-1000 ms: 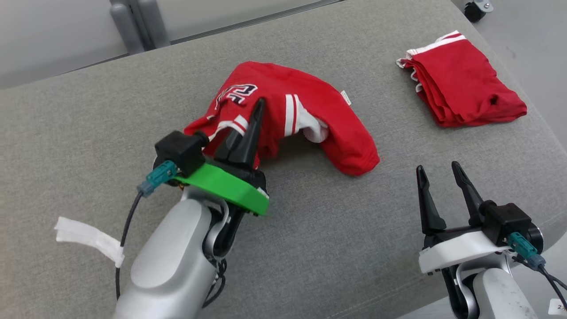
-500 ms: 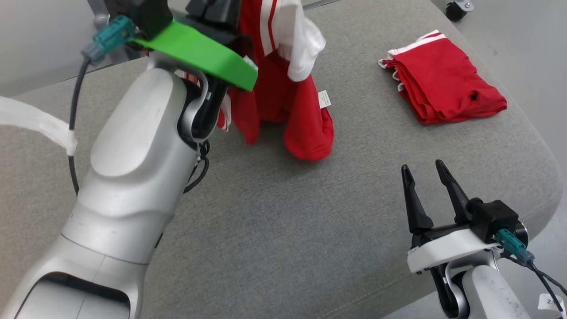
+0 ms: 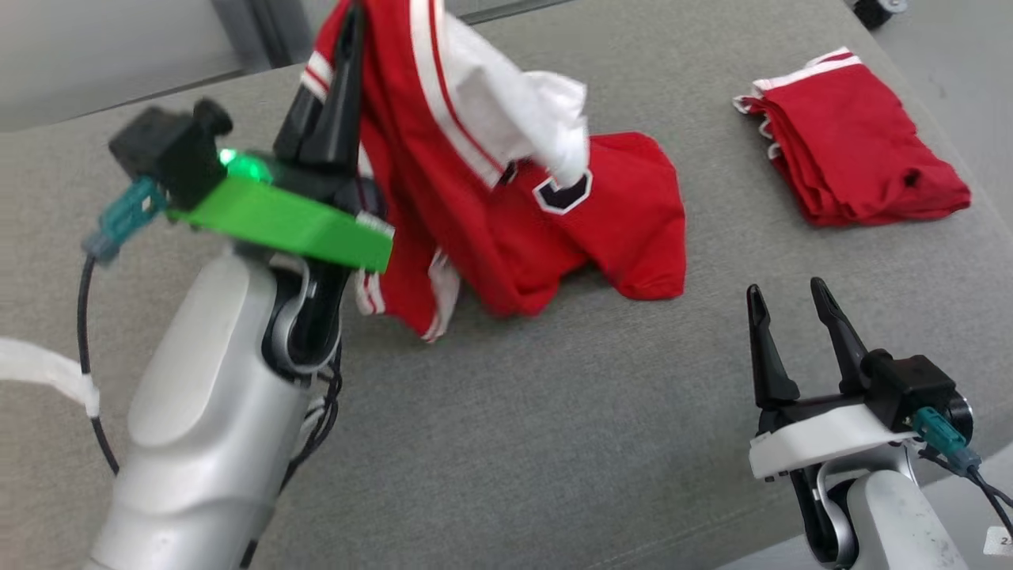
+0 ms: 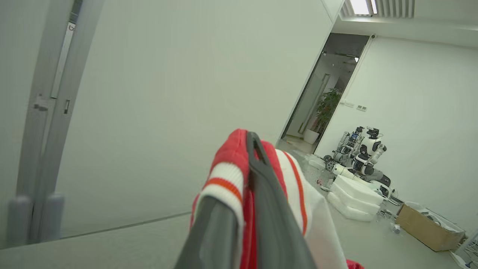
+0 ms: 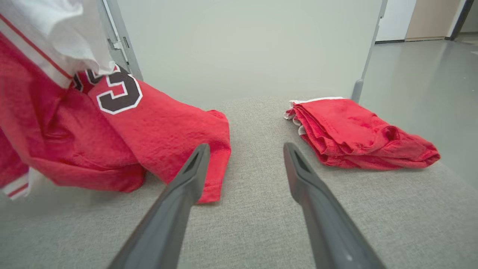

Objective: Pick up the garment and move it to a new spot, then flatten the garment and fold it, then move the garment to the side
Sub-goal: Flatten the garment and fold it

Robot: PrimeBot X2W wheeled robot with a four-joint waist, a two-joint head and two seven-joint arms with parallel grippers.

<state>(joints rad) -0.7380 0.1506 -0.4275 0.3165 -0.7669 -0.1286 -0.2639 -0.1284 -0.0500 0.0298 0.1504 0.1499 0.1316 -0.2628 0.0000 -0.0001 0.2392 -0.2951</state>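
Note:
The garment (image 3: 506, 229) is a red jersey with white stripes, a white lining and a dark number. My left gripper (image 3: 354, 24) is shut on its striped edge and holds that part up, while the lower part drapes onto the grey cushion (image 3: 554, 443). In the left wrist view the striped hem (image 4: 227, 157) is pinched between the left gripper (image 4: 250, 140) fingers. My right gripper (image 3: 787, 297) stands open near the front right, apart from the cloth. In its own view the right gripper (image 5: 244, 147) points between the jersey (image 5: 160, 127) and a folded pile.
A folded red garment (image 3: 855, 150) lies at the back right, also in the right wrist view as the folded pile (image 5: 354, 134). The cushion's rounded edge runs close by on the right. A white tape tag (image 3: 39, 372) hangs on the left arm's cable.
My left gripper has lifted part of the jersey off the cushion. Since the half-second frame it has come lower, and the hanging cloth has spread out to the right. The right gripper stays open.

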